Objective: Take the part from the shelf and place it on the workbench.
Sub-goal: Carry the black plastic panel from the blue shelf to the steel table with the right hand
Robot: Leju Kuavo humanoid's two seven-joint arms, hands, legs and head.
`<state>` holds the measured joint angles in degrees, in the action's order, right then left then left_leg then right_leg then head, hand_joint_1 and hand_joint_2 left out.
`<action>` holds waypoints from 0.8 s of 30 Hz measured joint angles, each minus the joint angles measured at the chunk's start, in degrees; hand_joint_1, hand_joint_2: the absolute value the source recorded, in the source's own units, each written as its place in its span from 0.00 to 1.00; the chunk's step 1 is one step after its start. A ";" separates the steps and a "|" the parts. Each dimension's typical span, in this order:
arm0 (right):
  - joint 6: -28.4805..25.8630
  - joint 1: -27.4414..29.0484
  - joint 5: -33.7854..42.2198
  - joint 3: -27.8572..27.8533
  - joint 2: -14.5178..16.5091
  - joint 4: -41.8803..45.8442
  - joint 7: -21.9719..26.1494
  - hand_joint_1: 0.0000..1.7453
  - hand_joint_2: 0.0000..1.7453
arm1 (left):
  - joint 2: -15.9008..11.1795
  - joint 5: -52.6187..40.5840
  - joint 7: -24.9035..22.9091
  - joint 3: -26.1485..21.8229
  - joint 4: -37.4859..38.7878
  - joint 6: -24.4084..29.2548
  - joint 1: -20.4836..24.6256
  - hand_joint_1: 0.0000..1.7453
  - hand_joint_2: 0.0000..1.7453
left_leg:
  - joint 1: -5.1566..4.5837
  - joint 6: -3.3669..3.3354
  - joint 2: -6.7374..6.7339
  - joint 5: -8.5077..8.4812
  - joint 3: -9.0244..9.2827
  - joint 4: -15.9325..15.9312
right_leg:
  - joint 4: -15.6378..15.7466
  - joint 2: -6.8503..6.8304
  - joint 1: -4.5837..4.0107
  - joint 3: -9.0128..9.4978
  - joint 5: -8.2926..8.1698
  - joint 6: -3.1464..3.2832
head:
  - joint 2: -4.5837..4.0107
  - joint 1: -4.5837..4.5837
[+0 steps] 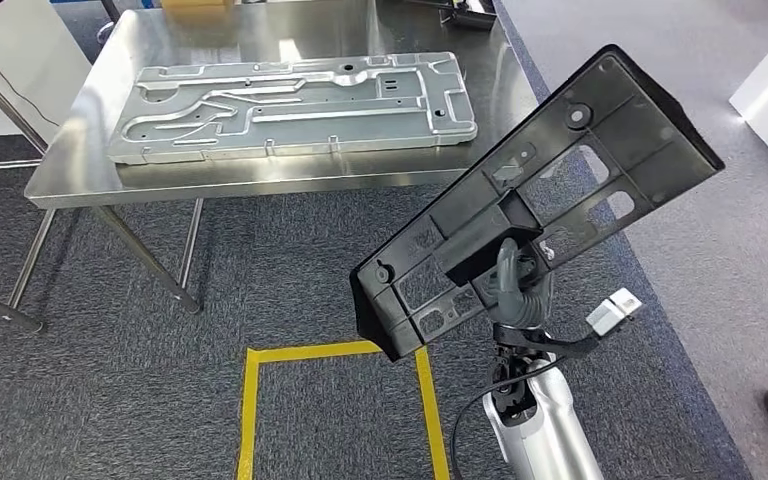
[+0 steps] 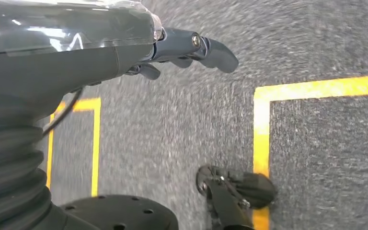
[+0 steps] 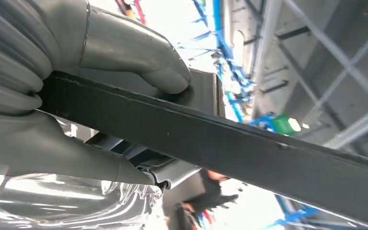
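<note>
We have the black part (image 1: 535,195) clasped in our right robot hand (image 1: 518,285), thumb and fingers clamped on its ribbed middle; its long axis tilts up toward 1 o'clock. The table (image 1: 260,175) lies toward 11 o'clock, well apart. Our left robot hand (image 2: 182,48) hangs holding nothing, fingers loosely curled.

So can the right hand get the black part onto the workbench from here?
Probably not yet. The right hand grips the black part above carpet, short of the workbench, and the metal plate covers part of its top.
</note>
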<state>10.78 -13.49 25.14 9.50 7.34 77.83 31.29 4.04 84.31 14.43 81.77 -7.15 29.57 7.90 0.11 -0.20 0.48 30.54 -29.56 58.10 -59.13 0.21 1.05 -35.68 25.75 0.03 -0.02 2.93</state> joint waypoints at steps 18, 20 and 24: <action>-4.02 -6.23 1.09 0.05 0.60 -5.12 -0.38 1.00 1.00 | -0.62 -0.99 -0.21 -2.47 -0.01 -1.59 0.35 0.00 1.00 | 0.41 -1.78 -0.08 -5.25 -4.85 0.16 | -5.88 -0.12 0.03 2.71 7.95 -1.79 | 0.00 -0.02; -4.22 -5.59 1.05 -0.51 0.17 -4.35 0.25 1.00 1.00 | -0.63 -2.00 -1.38 -2.10 -0.02 -1.93 1.28 0.00 1.00 | 0.25 -2.19 0.09 -4.67 -4.30 0.12 | -13.43 -0.12 0.02 -2.47 9.84 -1.87 | 0.00 -0.02; -2.98 -4.64 0.50 -1.48 -0.46 -2.97 0.68 1.00 1.00 | -0.66 -1.79 -1.87 -1.76 -0.02 -2.04 2.52 0.00 1.00 | -0.07 -2.05 0.33 -2.79 -1.90 0.13 | -8.39 -0.14 -0.12 -3.62 1.78 -1.33 | 0.00 -0.02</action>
<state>7.80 -18.13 25.64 8.02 6.88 74.86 31.97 3.38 82.52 12.56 80.01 -7.17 27.53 10.42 0.04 -2.25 0.81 27.75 -31.45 58.23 -67.52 0.07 0.93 -39.30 27.53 -1.30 -0.02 2.91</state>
